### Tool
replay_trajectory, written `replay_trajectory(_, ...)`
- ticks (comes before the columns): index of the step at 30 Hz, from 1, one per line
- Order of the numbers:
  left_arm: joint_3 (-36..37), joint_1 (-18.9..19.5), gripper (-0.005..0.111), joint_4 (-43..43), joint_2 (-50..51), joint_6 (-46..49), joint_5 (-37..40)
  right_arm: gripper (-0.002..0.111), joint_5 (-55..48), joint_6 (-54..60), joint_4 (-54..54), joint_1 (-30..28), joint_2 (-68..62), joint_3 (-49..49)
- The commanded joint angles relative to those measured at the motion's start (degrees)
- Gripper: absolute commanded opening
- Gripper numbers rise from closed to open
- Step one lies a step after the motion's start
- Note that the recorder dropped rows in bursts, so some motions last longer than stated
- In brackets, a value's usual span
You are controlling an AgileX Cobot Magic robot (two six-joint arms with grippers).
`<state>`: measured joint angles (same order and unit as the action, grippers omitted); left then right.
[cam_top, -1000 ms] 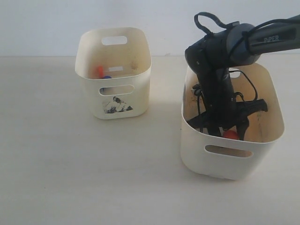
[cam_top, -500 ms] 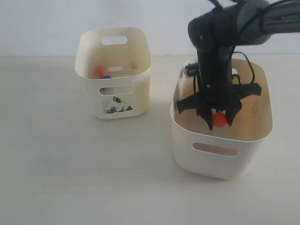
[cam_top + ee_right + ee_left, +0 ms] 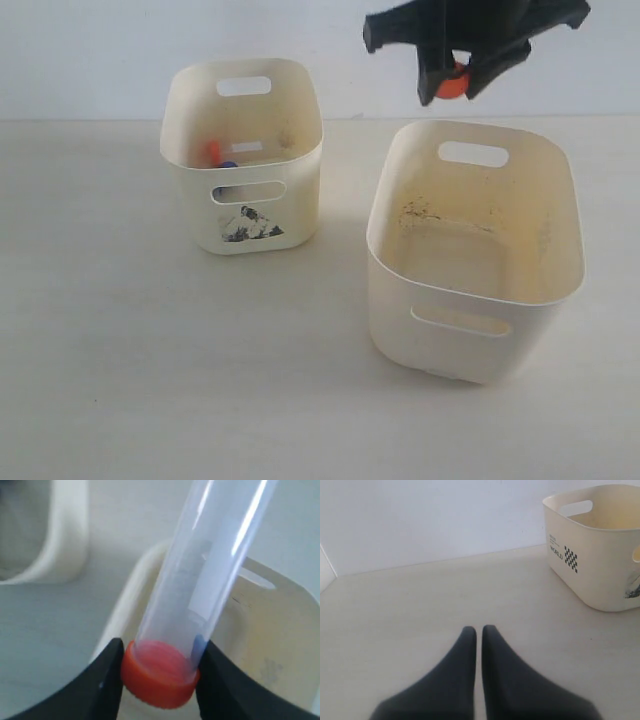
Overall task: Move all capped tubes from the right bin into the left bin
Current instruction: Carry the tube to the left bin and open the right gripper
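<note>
I am starting closest in: the left gripper (image 3: 479,635) is idling well above bare desk (image 3: 420,595), fingers pressed together around nothing, with the left bin (image 3: 600,565) standing beyond it. It is not showing in the exterior view, so I am judging it to be toward the desk's left edge.

Nearest the front edge, on the right side, the right bin (image 3: 540,340) is sitting with no tube showing on the floor I can see, though its near wall is hiding a strip of that floor. Farther back and left of centre, the left bin is holding at least 2 tubes. An orange-red cap (image 3: 212,151) and a blue cap (image 3: 229,165) are showing inside, and I cannot count more.

Highest and farthest, above the right bin's far rim toward the back edge, the right gripper (image 3: 455,85) is pinching a capped tube (image 3: 215,575) by its screw cap (image 3: 160,672). The jaws are narrowed to the cap's width, 1 pad pressing each side.

I am reading this as the carry step: the tube is hanging clear of the right bin and not yet over the left one. The next move is calling for a run along the back edge toward the left. After that come centring over the narrower mouth, lowering, and letting the jaws part.

The tube's long axis is looking close to upright and slightly tilted. The cap end is down and the clear body is rising toward the wrist camera. From the exterior view only the cap is showing.
</note>
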<state>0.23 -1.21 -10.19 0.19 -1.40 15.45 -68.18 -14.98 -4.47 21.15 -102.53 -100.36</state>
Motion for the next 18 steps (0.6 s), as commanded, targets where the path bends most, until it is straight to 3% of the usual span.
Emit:
replay_trajectory(1, -0.2, 0.1, 0.004, 0.1, -0.2, -0.7, -0.4, 0.000, 11.3, 9.4, 17.9, 0.0, 1.3, -0.7)
replay_trajectory(6, -0.2, 0.1, 0.004, 0.1, -0.2, -0.7, -0.4, 0.000, 22.6, 29.1, 48.8, 0.1, -2.2, -0.7)
replay_trajectory(10, -0.2, 0.1, 0.004, 0.1, -0.2, -0.7, -0.4, 0.002, 27.3, 32.6, 53.1, 0.2, -5.9, -0.7)
replay_trajectory(13, -0.2, 0.1, 0.004, 0.1, -0.2, -0.7, -0.4, 0.021, 30.3, 32.2, 53.1, 0.1, -8.7, -0.7)
replay_trajectory(17, -0.2, 0.1, 0.004, 0.1, -0.2, -0.7, -0.4, 0.062, 33.0, 31.6, 53.1, 0.1, -10.8, -0.7)
replay_trajectory(18, -0.2, 0.1, 0.004, 0.1, -0.2, -0.7, -0.4, 0.060, 33.0, 31.5, 53.1, 0.1, -10.9, -0.7)
